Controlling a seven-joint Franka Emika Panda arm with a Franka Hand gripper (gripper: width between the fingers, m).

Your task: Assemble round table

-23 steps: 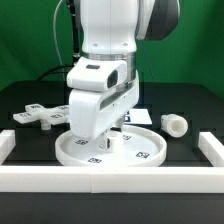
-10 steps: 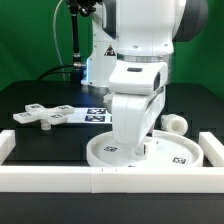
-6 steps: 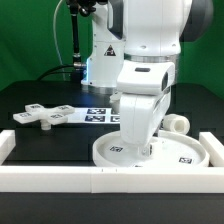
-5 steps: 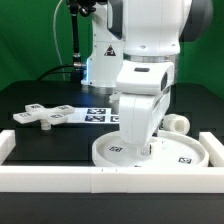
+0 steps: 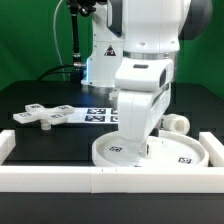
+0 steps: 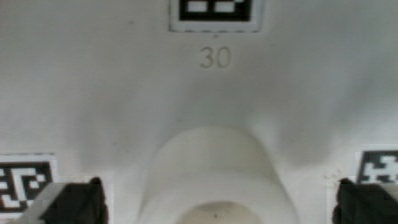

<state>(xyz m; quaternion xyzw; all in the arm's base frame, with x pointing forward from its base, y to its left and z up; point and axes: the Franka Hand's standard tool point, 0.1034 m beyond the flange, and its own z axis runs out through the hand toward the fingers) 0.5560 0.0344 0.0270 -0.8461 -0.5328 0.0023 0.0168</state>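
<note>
The large round disc lies flat on the table at the exterior view's right, against the front rail. My gripper is low over the disc's middle, and the hand hides its fingertips. In the wrist view the gripper is open, with the dark fingers far apart over the disc's white surface, its tag marked 30 and a raised central boss. The short cylindrical leg lies behind the disc. The cross-shaped base lies at the left.
A long white rail runs along the front, with short rails at the left and right. The marker board lies behind the arm. The arm's body hides the disc's middle.
Since the first frame the arm and the disc have shifted toward the exterior view's right. Over the last half second the hand has barely moved.
</note>
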